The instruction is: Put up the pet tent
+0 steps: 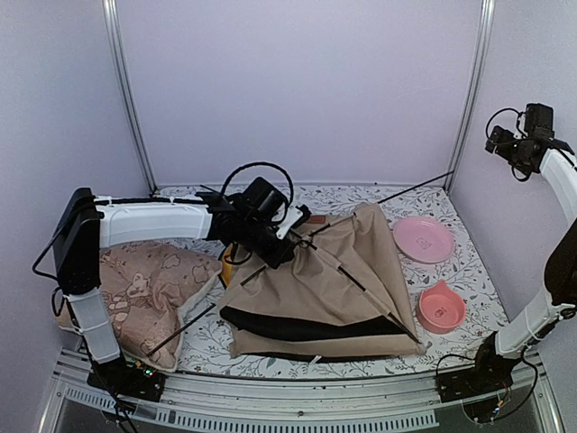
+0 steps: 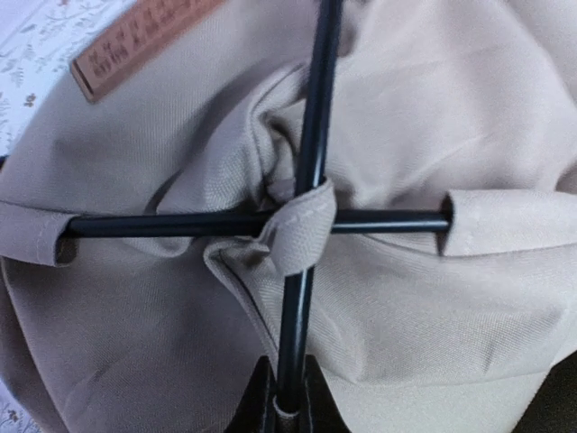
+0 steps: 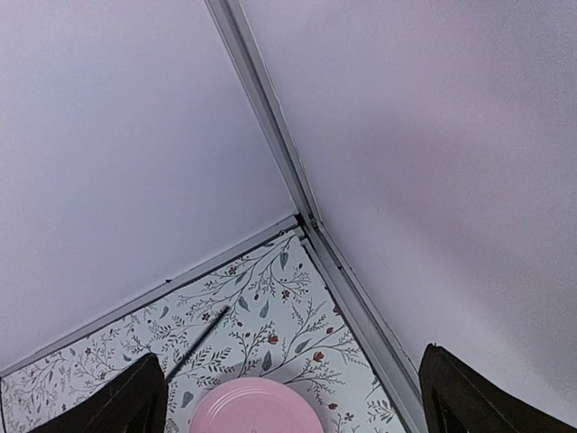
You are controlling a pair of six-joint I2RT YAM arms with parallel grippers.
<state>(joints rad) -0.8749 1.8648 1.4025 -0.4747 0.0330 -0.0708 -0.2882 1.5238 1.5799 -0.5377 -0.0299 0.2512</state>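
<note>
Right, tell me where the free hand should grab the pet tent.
Probably the black pole where it sticks out bare past the pet tent at the far right, right hand coming from above: thin, exposed, nearest that arm.

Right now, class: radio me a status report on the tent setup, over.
Left end effector shut on black pole. Right end effector open, raised clear. Pet tent collapsed. Cushion beside it.

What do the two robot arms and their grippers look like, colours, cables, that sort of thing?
The left arm and right arm have white shell links joined by black joints. The left gripper and right gripper are black. Thin black cables loop off the wrists. No markings show.
</note>
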